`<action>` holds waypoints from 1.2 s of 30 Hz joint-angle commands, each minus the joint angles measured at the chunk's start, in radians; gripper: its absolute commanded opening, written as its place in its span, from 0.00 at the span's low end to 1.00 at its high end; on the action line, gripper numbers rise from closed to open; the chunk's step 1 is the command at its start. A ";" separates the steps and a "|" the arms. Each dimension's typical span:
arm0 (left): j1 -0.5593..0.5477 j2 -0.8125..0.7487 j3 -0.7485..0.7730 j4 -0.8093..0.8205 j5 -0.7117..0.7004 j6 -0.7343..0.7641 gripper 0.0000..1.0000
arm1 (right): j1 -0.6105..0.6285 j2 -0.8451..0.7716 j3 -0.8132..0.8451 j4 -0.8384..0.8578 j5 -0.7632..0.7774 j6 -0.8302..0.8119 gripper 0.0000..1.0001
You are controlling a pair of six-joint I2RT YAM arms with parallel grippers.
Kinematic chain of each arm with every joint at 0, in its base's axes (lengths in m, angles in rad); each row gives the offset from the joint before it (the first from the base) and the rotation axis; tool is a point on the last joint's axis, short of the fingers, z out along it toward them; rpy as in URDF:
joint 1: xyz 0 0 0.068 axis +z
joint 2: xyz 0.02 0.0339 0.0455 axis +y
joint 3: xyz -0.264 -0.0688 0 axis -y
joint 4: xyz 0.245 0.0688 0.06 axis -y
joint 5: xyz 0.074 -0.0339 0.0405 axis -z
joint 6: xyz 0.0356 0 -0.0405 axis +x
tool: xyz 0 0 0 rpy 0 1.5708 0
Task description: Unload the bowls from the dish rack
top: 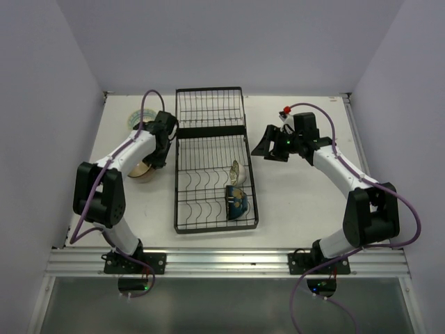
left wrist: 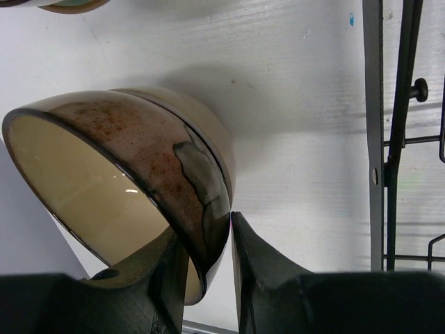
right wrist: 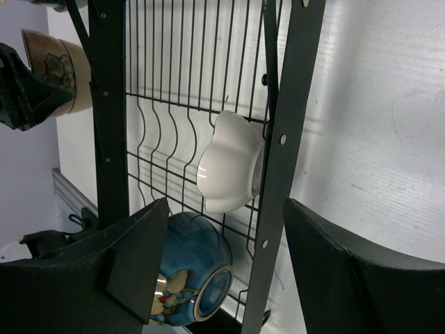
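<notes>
The dish rack (top: pixel 211 131) lies mid-table (top: pixel 299 202), with a white bowl (right wrist: pixel 226 163) and a blue bowl (right wrist: pixel 191 268) along its right edge. The left pincer (left wrist: pixel 206 233) straddles a tilted brown bowl's (left wrist: pixel 139 153) rim left of the rack, but I cannot tell if it grips. The right pincer (right wrist: pixel 226 203) gapes over the rack's right rail.

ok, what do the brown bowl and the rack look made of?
The brown bowl looks like glazed ceramic: glossy, rust-speckled outside, cream inside with sharp highlights. The rack looks like black coated metal wire, thin rods on flat punched bars, dull sheen; coating type unclear.
</notes>
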 commanded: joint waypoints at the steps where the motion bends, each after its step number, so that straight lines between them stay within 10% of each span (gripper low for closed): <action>1: -0.013 -0.044 0.040 0.000 -0.061 -0.011 0.33 | -0.006 -0.014 -0.001 0.018 0.014 0.000 0.71; 18: -0.037 -0.116 0.015 0.007 -0.078 -0.062 0.41 | -0.006 -0.019 -0.004 0.014 0.017 0.000 0.71; 36: -0.079 -0.069 -0.048 0.023 -0.068 -0.074 0.21 | -0.006 -0.011 -0.004 0.015 0.017 0.000 0.71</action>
